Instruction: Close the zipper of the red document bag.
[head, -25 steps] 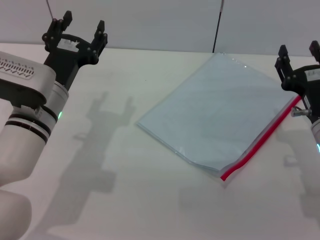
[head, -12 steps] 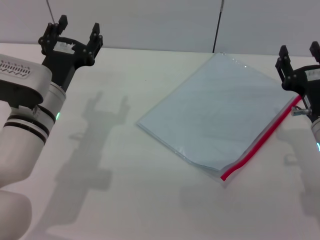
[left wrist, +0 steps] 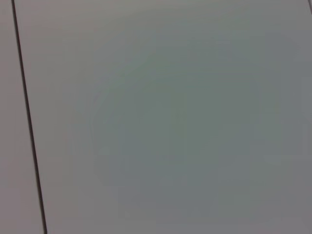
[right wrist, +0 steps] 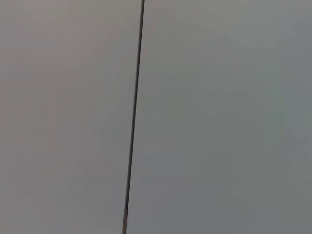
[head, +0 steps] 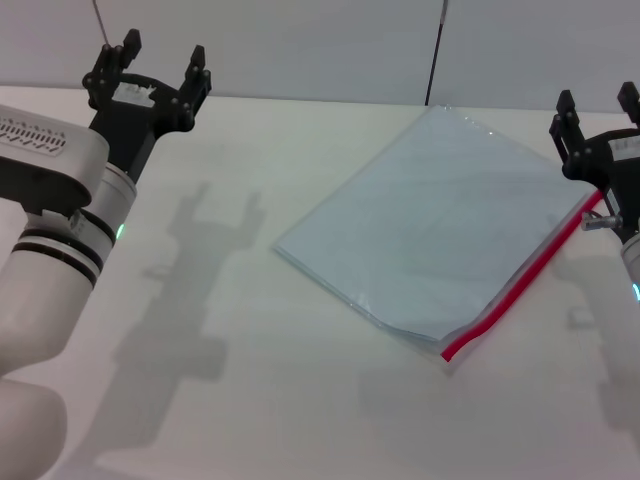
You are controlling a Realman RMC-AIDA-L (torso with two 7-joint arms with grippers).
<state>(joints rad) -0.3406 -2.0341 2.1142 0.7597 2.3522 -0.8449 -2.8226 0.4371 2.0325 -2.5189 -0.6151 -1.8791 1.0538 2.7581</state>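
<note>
The document bag [head: 440,220], a flat translucent pale blue pouch, lies at an angle on the white table [head: 250,400] right of centre in the head view. Its zipper [head: 525,278] is a thin red strip along the bag's right edge, wavy at the near end. My right gripper [head: 598,106] is raised at the far right, open, just above the zipper's far end. My left gripper [head: 158,62] is raised at the far left, open and holding nothing, well away from the bag. Both wrist views show only a plain grey wall.
A grey wall with a dark vertical seam [head: 437,50] rises behind the table's far edge. White tabletop stretches between my left arm and the bag.
My left gripper has shifted slightly, first to the left and then a little back to the right. The right gripper and the bag have not moved.
</note>
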